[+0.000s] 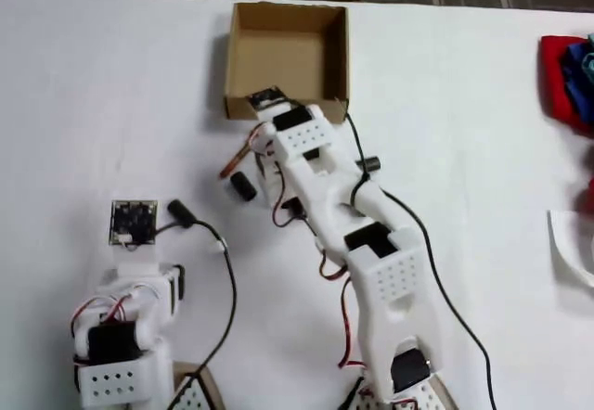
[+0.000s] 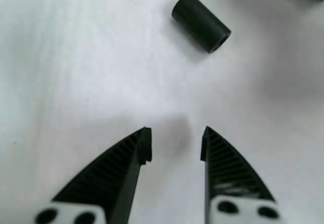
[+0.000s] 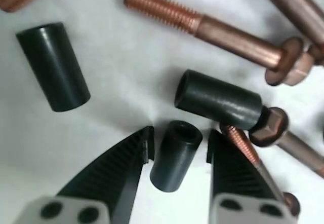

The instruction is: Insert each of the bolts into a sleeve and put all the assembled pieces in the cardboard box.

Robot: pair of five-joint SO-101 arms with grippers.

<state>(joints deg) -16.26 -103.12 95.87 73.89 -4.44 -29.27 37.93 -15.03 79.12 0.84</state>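
My right gripper (image 3: pixel 177 144) is open and straddles a black sleeve (image 3: pixel 175 155) lying on the white table, a finger close on each side. Around it lie another loose sleeve (image 3: pixel 53 67), a sleeve with a copper bolt through it (image 3: pixel 220 100), and several bare copper bolts (image 3: pixel 212 29). In the high view this arm ends just in front of the cardboard box (image 1: pixel 288 53). My left gripper (image 2: pixel 174 145) is open and holds nothing, with a single black sleeve (image 2: pixel 201 24) lying a short way beyond its tips.
The high view has loose sleeves on the table at the left (image 1: pixel 179 211), the middle (image 1: pixel 243 185) and beside the right arm (image 1: pixel 371 162). A copper bolt (image 1: pixel 237 160) pokes out near the right wrist. Red cloth (image 1: pixel 566 71) lies at the right edge.
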